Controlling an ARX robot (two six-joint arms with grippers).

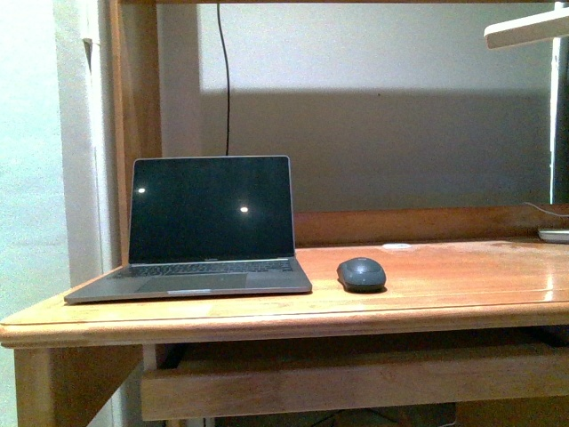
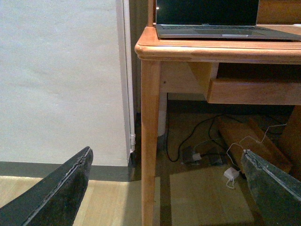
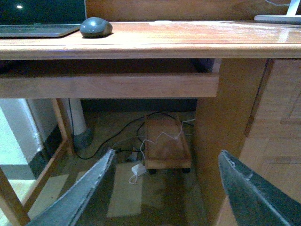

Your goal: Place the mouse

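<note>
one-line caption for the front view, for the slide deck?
Dark grey mouse resting on the wooden desk just right of an open laptop with a dark screen; neither arm in view.

Laptop (image 2: pixel 221 28) atop wooden desk (image 2: pixel 197 49)

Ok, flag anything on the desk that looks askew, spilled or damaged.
Nothing stands out. The laptop sits open and square on the desk with a dark screen; the mouse rests flat just beside it, apart from it.
</note>
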